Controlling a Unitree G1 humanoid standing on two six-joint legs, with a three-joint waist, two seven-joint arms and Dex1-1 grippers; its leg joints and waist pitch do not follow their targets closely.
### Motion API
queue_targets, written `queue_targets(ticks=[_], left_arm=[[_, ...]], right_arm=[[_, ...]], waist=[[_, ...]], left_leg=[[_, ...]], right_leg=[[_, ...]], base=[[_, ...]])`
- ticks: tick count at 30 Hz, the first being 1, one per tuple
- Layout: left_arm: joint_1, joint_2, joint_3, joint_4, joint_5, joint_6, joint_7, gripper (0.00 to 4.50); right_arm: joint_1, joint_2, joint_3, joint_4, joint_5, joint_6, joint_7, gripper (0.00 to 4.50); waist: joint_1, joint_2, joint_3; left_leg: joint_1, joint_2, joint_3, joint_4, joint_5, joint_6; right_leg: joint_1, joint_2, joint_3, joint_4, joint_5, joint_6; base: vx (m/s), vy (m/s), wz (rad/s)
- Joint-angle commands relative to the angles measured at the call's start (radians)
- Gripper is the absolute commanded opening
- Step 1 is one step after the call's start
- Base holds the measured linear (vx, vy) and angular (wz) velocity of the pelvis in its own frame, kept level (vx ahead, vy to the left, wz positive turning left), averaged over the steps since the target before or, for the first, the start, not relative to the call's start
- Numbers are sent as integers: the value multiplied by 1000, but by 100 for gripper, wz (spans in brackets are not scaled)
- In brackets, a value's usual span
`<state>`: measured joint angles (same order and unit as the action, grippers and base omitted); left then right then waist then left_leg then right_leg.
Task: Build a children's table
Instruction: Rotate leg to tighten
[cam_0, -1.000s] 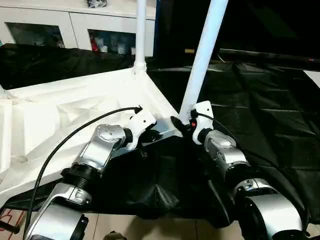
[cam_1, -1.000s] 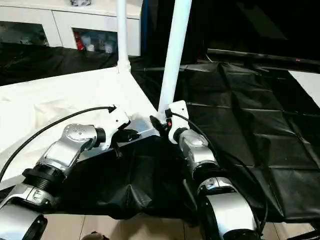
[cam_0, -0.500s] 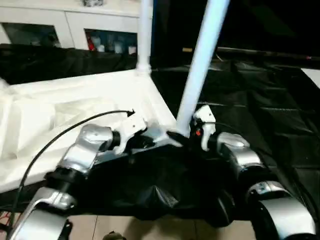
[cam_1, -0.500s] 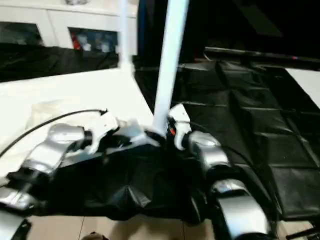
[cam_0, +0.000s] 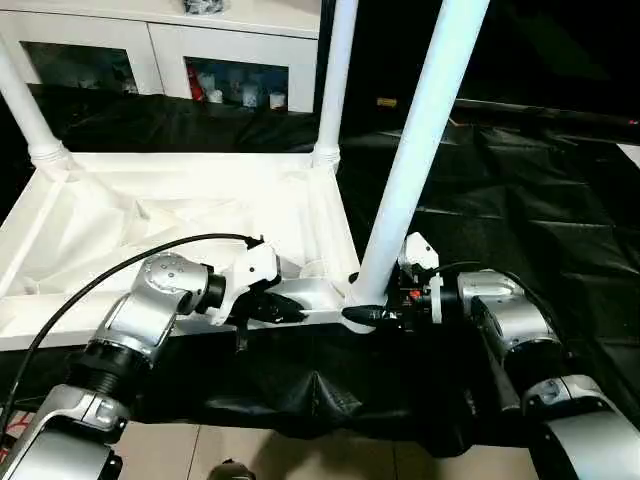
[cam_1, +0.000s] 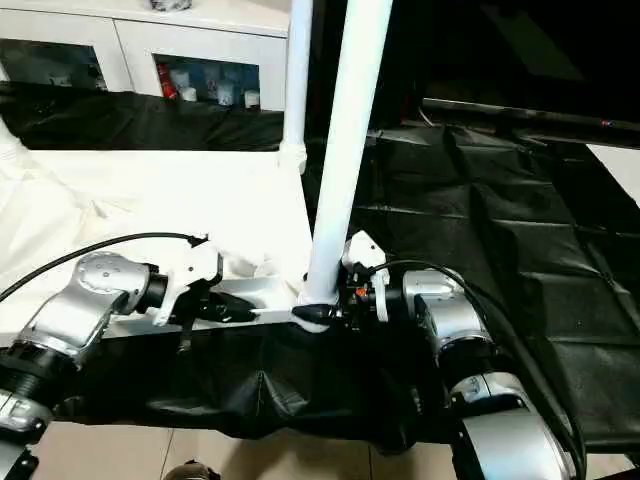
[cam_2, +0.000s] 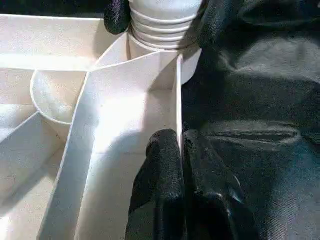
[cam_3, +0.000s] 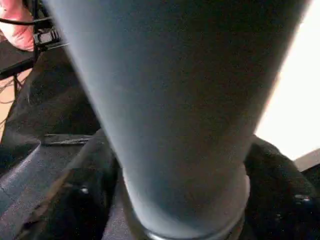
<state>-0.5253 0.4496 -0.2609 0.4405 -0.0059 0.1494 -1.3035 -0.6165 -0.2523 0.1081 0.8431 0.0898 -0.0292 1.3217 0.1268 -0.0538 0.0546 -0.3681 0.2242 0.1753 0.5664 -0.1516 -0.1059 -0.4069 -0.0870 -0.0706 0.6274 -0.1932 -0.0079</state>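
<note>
Both wrists have turned since a sec ago: R gripper (cam_0: 372, 316) now comes in level from the right at the base of the near leg (cam_0: 420, 150), where before it reached up from below; L gripper (cam_0: 285, 308) lies flatter along the near edge of the top (cam_0: 110, 225); top also turned, so a third leg (cam_0: 25, 110) now shows at far left.

Top lies upside down on black sheet (cam_0: 540, 210), ribs up; far leg (cam_0: 335, 80) stands in the far-right corner socket; near leg stands upright in the near-right corner socket, just beside the L gripper.

R gripper: fingers spread wide round the near leg's base, one each side, closed on it; in R wrist view the leg (cam_3: 170, 100) fills the gap between both black fingers (cam_3: 85, 195).

L gripper: pinched nearly shut on the top's thin rim wall (cam_2: 178, 100), a finger (cam_2: 160, 170) either side of it, near the socketed leg base (cam_2: 162, 22).

White cabinet (cam_0: 150, 45) w/ glass doors stands behind, well apart.
</note>
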Motion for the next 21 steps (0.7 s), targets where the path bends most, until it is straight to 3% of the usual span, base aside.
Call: queue_targets(ticks=[1, 5, 6, 8, 9, 11, 12, 14, 18, 19, 21], left_arm=[[-14, -35, -5, -38, -33, -17, 23, 0], [-31, -68, 7, 0, 0, -10, 116, 0], [-51, -94, 21, 28, 11, -1, 183, 0], [-64, -111, 29, 44, 22, 6, 229, 0], [-79, -130, 33, 61, 36, 16, 280, 0], [-105, -160, 38, 88, 67, 38, 374, 0], [-114, -175, 43, 96, 74, 51, 410, 0], [-130, -202, 52, 107, 84, 80, 479, 0], [-142, -255, 71, 110, 93, 118, 580, 0], [-139, -265, 66, 105, 95, 119, 579, 0], [-133, -275, 54, 96, 95, 116, 570, 0]], right_arm=[[12, 20, 38, -18, 2, 13, 22, 315], [13, 48, 27, 6, -22, 17, -76, 285], [-3, 78, 5, 50, -40, 16, -208, 281], [-17, 95, -11, 83, -49, 11, -300, 277], [-31, 122, -34, 114, -50, 8, -411, 274], [-58, 167, -81, 170, -30, 8, -560, 272], [-67, 183, -98, 185, -18, 13, -604, 272], [-83, 213, -123, 208, -3, 20, -690, 272], [-100, 259, -129, 235, -18, -5, -796, 272], [-102, 271, -131, 237, -17, -14, -797, 272], [-112, 291, -143, 249, -10, -29, -797, 340]], waist=[[-1, 6, -67], [-4, 2, -64], [-6, 2, -63], [-10, 2, -61], [-16, -4, -60], [-20, 4, -60], [-24, 3, -62], [-24, 2, -62], [-25, 7, -69], [-25, 7, -69], [-25, 8, -72]], left_leg=[[12, 12, 8, -59, -236, 36], [12, 10, 8, -60, -250, 27], [13, 9, 8, -61, -254, 20], [15, 7, 5, -63, -276, 4], [14, 6, 5, -63, -282, -1], [16, 7, 1, -66, -292, -17], [19, 7, 1, -65, -306, -23], [16, 7, 1, -65, -303, -18], [10, 5, 4, -60, -240, -2], [10, 5, 4, -60, -240, -2], [7, 3, 6, -57, -207, 17]], right_leg=[[49, -48, 41, -73, -171, -224], [49, -49, 42, -77, -208, -212], [45, -50, 44, -80, -233, -203], [46, -53, 43, -87, -294, -184], [43, -52, 44, -89, -318, -172], [40, -54, 42, -91, -357, -162], [38, -54, 43, -94, -364, -155], [41, -54, 42, -94, -350, -155], [46, -49, 43, -80, -202, -184], [46, -49, 43, -80, -202, -184], [51, -46, 42, -72, -123, -201]], base=[[0, 0, 0], [0, 0, 0], [0, 0, 0], [0, 0, 0], [0, 0, 0], [0, 0, 0], [0, 0, 0], [0, 0, 0], [0, 0, 0], [0, 0, 0], [0, 0, 0]])
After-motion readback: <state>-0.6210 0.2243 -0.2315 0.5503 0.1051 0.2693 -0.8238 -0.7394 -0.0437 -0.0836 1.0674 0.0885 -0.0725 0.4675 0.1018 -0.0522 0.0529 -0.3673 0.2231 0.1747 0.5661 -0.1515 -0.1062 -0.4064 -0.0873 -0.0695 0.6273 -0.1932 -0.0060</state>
